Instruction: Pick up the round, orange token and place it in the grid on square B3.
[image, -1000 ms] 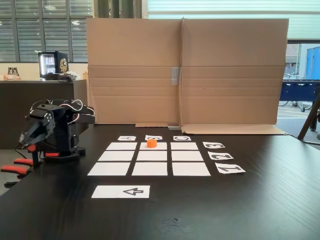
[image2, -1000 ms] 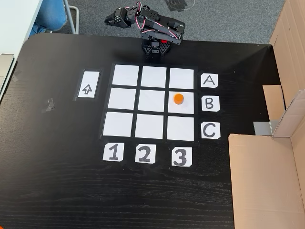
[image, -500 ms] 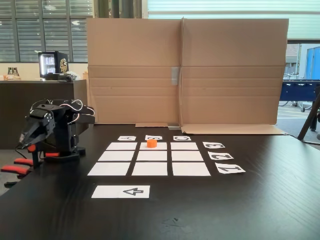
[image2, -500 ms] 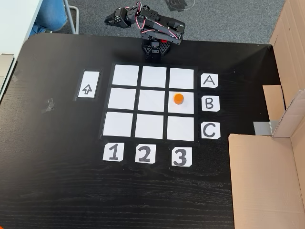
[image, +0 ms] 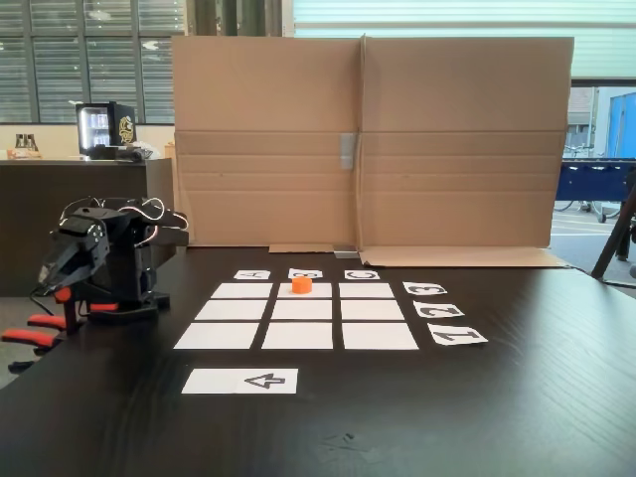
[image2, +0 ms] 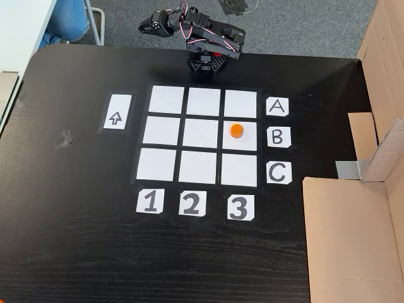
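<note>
One token (image2: 236,130) sits upright on square B3 (image2: 240,144) of the grid (image2: 165,130); the arm is folded at the bench edge, and I cannot tell how its fingers (image2: 146,26) stand. I'd leave everything parked.

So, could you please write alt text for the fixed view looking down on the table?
An orange token sits on square B3 of a white 3x3 grid on a black table. The folded arm rests at the far edge, apart from the grid.
</note>
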